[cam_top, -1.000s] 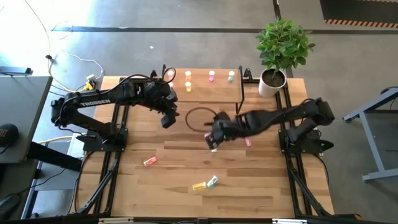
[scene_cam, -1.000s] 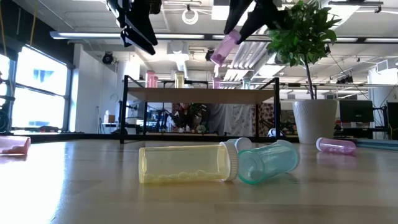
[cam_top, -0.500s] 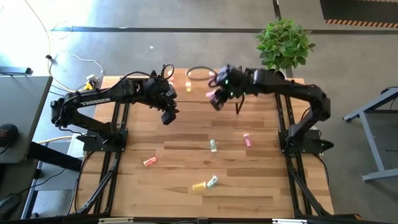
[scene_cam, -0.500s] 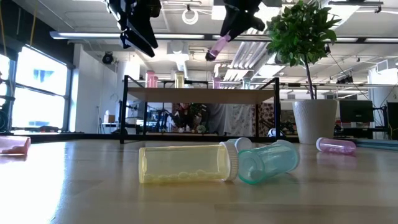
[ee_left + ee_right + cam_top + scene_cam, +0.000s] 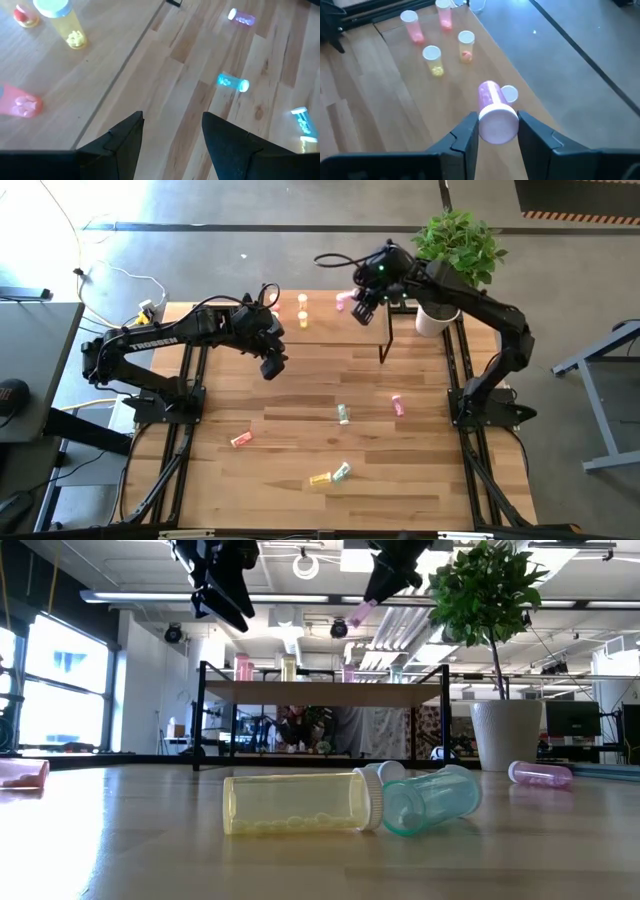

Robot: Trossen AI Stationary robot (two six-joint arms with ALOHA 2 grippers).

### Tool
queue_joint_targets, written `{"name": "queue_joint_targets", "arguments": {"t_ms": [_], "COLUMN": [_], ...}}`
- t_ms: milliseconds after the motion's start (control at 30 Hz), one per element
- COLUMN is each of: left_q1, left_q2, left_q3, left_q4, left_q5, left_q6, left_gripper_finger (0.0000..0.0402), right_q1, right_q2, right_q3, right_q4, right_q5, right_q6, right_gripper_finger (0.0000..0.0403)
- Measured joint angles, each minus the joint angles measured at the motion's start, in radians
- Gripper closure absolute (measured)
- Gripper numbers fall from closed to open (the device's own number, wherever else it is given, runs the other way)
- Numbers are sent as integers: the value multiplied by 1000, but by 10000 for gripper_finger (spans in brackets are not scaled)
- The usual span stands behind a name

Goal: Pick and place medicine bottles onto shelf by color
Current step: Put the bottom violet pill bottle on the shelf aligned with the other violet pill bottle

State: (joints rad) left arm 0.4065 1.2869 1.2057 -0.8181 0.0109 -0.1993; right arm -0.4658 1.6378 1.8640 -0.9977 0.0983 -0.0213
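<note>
My right gripper (image 5: 360, 308) hangs high over the far right part of the shelf (image 5: 325, 330), shut on a pink medicine bottle (image 5: 492, 102). Several bottles stand upright on the shelf: three pink (image 5: 412, 25), an orange (image 5: 466, 45), a yellow and a green. More bottles lie on their sides on the table: yellow (image 5: 300, 802), green (image 5: 430, 800), pink (image 5: 398, 405) and red-orange (image 5: 240, 440). My left gripper (image 5: 272, 365) waits open by the shelf's near left corner, with nothing between its fingers. My right gripper pinches the pink bottle at its white cap end (image 5: 496, 125) between its two fingers (image 5: 467, 132). The fingers slant down toward the left, and the bottle lies along them. Its bottom (image 5: 355, 612) sticks out past the fingertips, tilted down, clear above the shelf.
A potted plant (image 5: 455, 250) in a white pot stands at the table's far right corner, close to my right arm. The shelf's black legs (image 5: 385, 345) stand on the tabletop. The table's middle (image 5: 320, 380) holds a green and a pink bottle.
My right gripper has carried the pink bottle up from the table's middle toward the far edge and now hangs over the shelf's right part. Its wrist rolled on the way, and the bottle has stayed in its hold.
</note>
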Motion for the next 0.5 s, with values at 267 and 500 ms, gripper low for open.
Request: {"name": "queue_joint_targets", "arguments": {"t_ms": [267,500], "left_q1": [0,0], "left_q2": [0,0], "left_q3": [0,0], "left_q4": [2,6], "left_q5": [0,0], "left_q6": [-7,-7], "left_gripper_finger": [206,206], "right_q1": [-5,9], "right_q2": [24,77], "right_q3": [2,2], "right_q4": [1,-8], "right_q5": [-73,-77], "right_q6": [-88,-121], "right_gripper_finger": [299,299]}}
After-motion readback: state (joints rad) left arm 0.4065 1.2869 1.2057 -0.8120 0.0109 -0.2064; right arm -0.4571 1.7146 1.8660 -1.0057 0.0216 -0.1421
